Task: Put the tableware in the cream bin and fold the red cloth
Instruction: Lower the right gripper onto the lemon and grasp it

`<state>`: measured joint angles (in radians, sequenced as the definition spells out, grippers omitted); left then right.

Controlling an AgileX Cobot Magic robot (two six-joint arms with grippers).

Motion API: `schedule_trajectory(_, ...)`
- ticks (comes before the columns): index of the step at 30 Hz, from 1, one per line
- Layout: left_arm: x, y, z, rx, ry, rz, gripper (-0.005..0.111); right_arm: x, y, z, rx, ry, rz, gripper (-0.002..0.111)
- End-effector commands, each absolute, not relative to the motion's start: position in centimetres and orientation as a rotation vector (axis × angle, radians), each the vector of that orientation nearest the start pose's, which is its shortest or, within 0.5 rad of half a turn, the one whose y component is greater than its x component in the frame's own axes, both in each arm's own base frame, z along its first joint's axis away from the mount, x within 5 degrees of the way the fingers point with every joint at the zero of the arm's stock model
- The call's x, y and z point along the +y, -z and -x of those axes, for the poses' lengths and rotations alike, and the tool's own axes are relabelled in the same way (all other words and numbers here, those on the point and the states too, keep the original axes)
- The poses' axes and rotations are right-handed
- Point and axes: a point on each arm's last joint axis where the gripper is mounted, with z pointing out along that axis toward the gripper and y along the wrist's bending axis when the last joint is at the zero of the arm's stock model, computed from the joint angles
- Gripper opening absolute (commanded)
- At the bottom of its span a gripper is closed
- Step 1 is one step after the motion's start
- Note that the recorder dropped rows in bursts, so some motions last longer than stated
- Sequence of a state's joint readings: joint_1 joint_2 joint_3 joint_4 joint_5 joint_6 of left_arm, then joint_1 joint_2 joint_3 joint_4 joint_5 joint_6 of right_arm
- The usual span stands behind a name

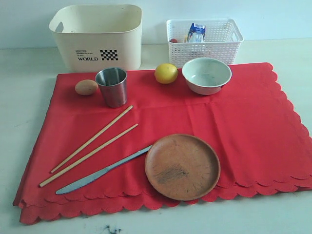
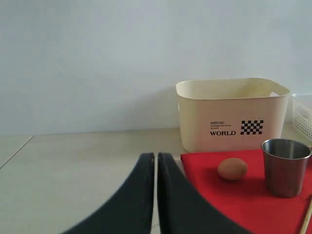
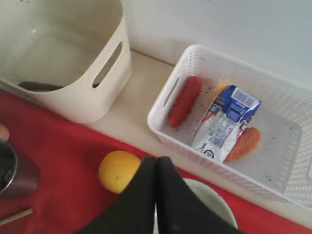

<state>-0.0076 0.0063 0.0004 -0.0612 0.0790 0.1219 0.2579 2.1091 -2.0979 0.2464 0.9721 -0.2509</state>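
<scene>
Left gripper (image 2: pixel 156 163), right gripper (image 3: pixel 156 168): jaws shut, empty. Cup (image 1: pixel 112 87), bowl (image 1: pixel 206 75), chopsticks (image 1: pixel 91 139), knife (image 1: pixel 102 170), plate (image 1: pixel 182 166) wait outside them on the unfolded red cloth (image 1: pixel 243 122).

Cup (image 1: pixel 111 87), bowl (image 1: pixel 206 75) and plate (image 1: pixel 183 166) sit on the cloth (image 1: pixel 243 126), bin (image 1: pixel 87 46) behind.

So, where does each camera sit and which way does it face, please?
Exterior: raised, in front, looking over the red cloth toward the cream bin; no arms.
Left wrist: low beside the cloth, facing bin, egg, steel cup; left gripper shut.
Right wrist: overhead, looking down on lattice basket, lemon; right gripper shut.
All share the bin.
</scene>
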Motion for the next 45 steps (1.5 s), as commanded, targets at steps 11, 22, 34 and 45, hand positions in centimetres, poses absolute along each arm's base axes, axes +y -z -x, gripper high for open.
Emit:
schedule_trajectory(11, -0.1, -20.6, -5.6, 1.562, -0.028, -0.055, 0.005, 21.1, -25.8, -45.3, 2.48, -0.369, 0.837, 0.0)
schedule_trajectory(22, -0.1, -20.6, -5.6, 1.562, -0.028, -0.055, 0.005, 20.6, -19.9, -47.0, 2.589, -0.193, 0.831, 0.048)
schedule_trajectory(34, -0.1, -20.6, -5.6, 1.562, -0.028, -0.055, 0.005, 21.0, -16.7, -47.9, 2.553, -0.167, 0.933, 0.074)
schedule_trajectory(45, -0.1, -20.6, -5.6, 1.562, -0.028, -0.055, 0.005, 21.4, -14.5, -48.8, 2.5, -0.178, 0.922, 0.074)
